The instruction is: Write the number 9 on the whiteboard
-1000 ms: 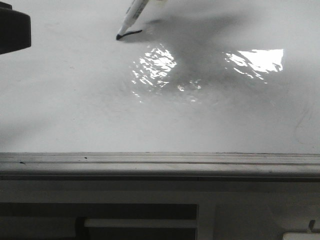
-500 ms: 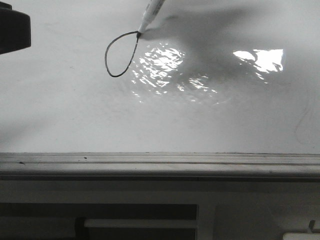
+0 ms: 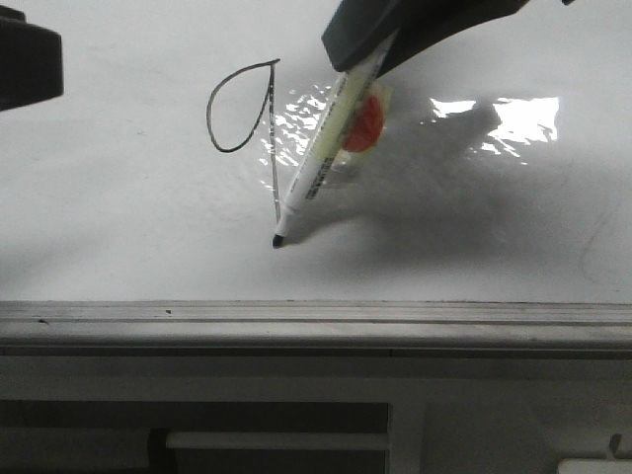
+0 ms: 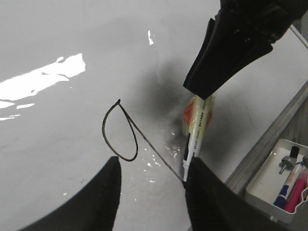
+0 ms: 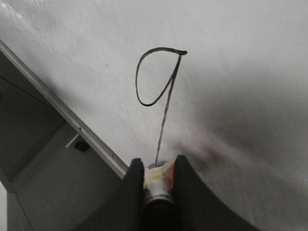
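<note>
From the front, the right gripper [image 3: 380, 44] clamped a marker [image 3: 321, 158], its tip touching the whiteboard [image 3: 118, 227] at the foot of the number 9 [image 3: 247, 118], whose loop sat up and to the left.

In the left wrist view, the left gripper [image 4: 153, 185] hung with jaws spread and empty above the board, just beside the 9 [image 4: 126, 134]; a tray [image 4: 274, 192] of markers lay off the rail.

In the right wrist view, the fingers [image 5: 132, 192] pinched the marker [image 5: 157, 185] below the tail.
</note>
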Controlling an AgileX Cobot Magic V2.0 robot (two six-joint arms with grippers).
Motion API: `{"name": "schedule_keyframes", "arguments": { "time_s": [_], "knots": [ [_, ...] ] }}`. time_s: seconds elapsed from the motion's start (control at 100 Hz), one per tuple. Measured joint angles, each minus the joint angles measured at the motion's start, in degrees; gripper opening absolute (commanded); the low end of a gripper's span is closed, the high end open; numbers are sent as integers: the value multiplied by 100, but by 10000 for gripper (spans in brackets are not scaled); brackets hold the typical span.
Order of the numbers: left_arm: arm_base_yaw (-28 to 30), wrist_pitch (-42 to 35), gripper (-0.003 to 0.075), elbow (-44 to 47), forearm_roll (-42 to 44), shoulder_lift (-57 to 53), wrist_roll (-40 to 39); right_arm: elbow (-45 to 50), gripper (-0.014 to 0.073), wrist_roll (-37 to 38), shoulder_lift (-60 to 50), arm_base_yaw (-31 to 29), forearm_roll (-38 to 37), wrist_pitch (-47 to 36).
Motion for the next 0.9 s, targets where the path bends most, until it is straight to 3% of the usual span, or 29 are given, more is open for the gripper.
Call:
{"name": "schedule_keyframes", "arguments": {
  "time_s": [0.32,0.63,0.73,0.9],
  "knots": [
    [-456,-404,298,0,461,993,0,0,-61,77,-91,951,62,-250],
    [-456,-733,283,0,333,1391,0,0,-61,380,-91,1232,105,-399],
    [-456,-733,216,0,323,1430,0,0,-61,391,-80,1232,105,-399],
    [-456,-733,22,0,323,1430,0,0,-61,417,-80,1232,83,-399]
  ]
}}
